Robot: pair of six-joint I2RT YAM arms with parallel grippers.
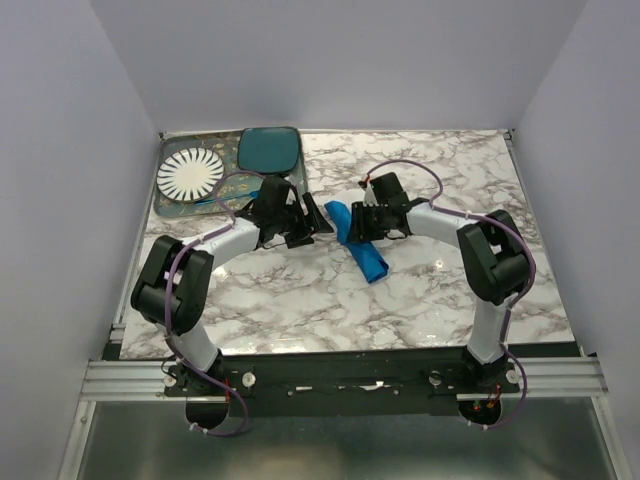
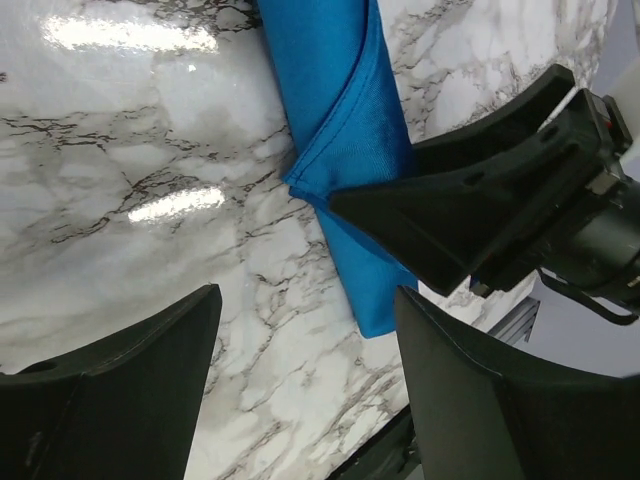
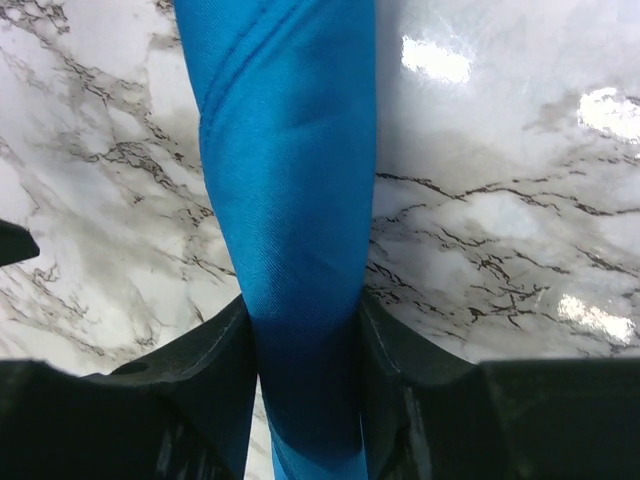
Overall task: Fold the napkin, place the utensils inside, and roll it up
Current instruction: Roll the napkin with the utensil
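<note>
The napkin (image 1: 369, 263), rolled long, lies on the marble table (image 1: 300, 300) right of the teal plate (image 1: 268, 148) and nearer the arms, slanting away from it. The right gripper (image 3: 305, 330) clasps it crosswise. The left gripper (image 2: 305, 300), spread and empty, hovers on its plate side.

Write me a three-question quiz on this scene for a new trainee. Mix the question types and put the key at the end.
1. True or false: the left gripper is holding the napkin.
2. Pick one. The napkin is: A) spread flat, B) rolled into a long narrow bundle, C) crumpled into a ball.
3. Short answer: which gripper has a finger against each side of the napkin?

Key
1. False. It is open and empty, beside the cloth.
2. B.
3. The right gripper.
</note>
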